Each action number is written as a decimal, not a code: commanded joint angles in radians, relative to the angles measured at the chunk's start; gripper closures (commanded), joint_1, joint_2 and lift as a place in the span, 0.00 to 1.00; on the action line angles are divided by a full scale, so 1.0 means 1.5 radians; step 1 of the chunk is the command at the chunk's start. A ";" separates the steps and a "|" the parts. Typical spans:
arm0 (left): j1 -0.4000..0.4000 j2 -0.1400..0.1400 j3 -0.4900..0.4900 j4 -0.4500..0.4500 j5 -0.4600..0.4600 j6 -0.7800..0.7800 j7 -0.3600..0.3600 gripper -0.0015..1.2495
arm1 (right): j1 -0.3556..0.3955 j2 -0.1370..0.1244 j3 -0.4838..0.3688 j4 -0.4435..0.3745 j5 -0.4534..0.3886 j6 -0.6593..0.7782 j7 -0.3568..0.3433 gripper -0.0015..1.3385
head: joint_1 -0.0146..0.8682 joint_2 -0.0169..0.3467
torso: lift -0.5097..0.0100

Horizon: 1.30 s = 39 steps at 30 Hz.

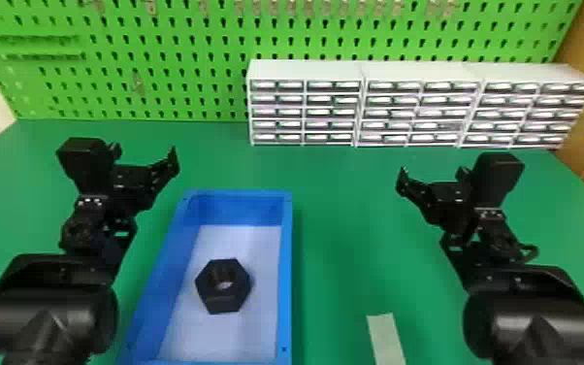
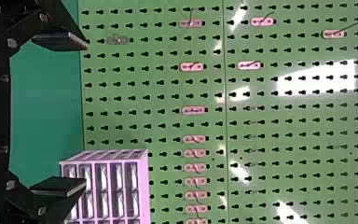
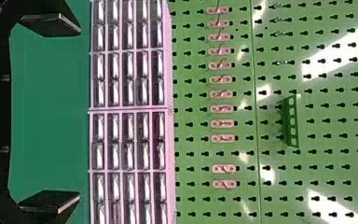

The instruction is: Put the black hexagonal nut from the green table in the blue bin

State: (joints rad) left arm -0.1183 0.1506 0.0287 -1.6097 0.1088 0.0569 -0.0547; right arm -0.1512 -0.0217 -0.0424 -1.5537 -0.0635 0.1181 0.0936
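Inside the bin (image 1: 286, 272), head view: nut (image 1: 213, 298) — wrist views: left gripper (image 1: 145, 155), right gripper (image 1: 432, 176) spread.

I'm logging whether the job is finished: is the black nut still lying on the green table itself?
No, the nut lies inside the blue bin.

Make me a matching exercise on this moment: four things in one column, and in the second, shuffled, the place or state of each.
Column one
1. Black hexagonal nut
2. Pale strip
3. Drawer units
4. Left gripper

Column two
A. Open, nothing between its fingers
B. Inside the blue bin
C. Standing in front of the green pegboard
D. Flat on the green table, right of the bin

Right pairs: 1-B, 2-D, 3-C, 4-A
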 commanded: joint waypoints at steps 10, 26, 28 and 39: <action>-0.002 -0.003 -0.022 0.012 -0.002 0.003 0.001 0.19 | -0.006 -0.001 0.012 -0.004 0.001 -0.001 0.000 0.05 | 0.79 0.19 | 0.79; 0.002 -0.003 -0.023 0.011 -0.002 0.003 0.000 0.19 | 0.014 0.001 0.008 -0.004 -0.003 0.008 0.000 0.05 | 0.79 0.19 | 0.79; 0.001 -0.003 -0.024 0.011 -0.003 0.003 0.001 0.19 | 0.012 0.002 0.008 -0.004 -0.004 0.008 0.000 0.05 | 0.79 0.19 | 0.79; 0.001 -0.002 -0.028 0.011 -0.002 0.004 0.000 0.19 | 0.005 -0.001 0.011 -0.003 -0.004 0.008 0.000 0.05 | 0.79 0.19 | 0.79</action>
State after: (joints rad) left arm -0.1164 0.1468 -0.0110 -1.5938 0.1041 0.0627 -0.0552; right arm -0.1430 -0.0221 -0.0252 -1.5596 -0.0690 0.1304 0.0936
